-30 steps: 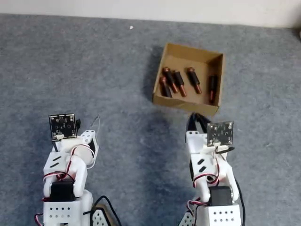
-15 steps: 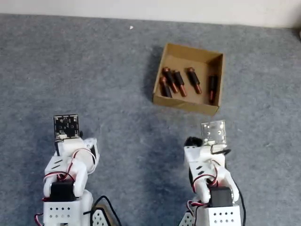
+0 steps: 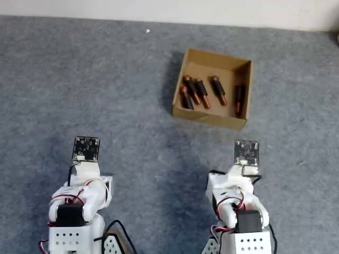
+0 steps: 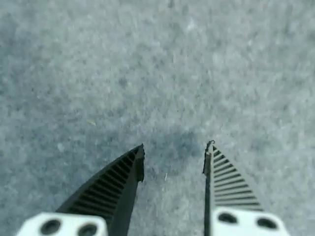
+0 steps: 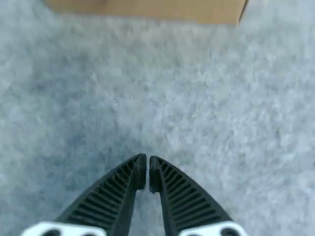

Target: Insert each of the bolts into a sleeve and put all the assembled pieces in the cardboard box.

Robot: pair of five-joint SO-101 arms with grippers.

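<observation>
Bolt-and-sleeve pieces (image 3: pixel 202 93), where are they rn?
> All inside the cardboard box (image 3: pixel 211 117), far side of the grey carpet (image 3: pixel 106 79), over twd the right arm.

Count?
> 5 pcs, each w/ a black sleeve and a copper-coloured bolt end sticking out. 3 bunched by the box's left wall, 1 mid, 1 along the right wall. 1 box, 2 arms.

Long axis?
> Mostly near-to-far across the box. The left 3 and the mid one tilt a bit; the right-wall one runs approx parallel to that wall.

Grippers?
> Left gripper (image 4: pixel 173 160): jaws apart, nothing btwn them, just carpet under it. Right gripper (image 5: pixel 147 169): tips clenched together, nothing in them.

Which arm's closer to the box?
> Right, def. The box's near wall sits straight ahead of it in the right wrist view, carpet in btwn. Left arm is well apart from the box, off to the side, so any reach from there would be diagonal.

So what's left?
> My read: prob nothing. All 5 pcs I can count look assembled and boxed. If one needed a nudge, I'd give it to the right arm: go fwd and over the near wall, jaws across the pc's long axis.
</observation>
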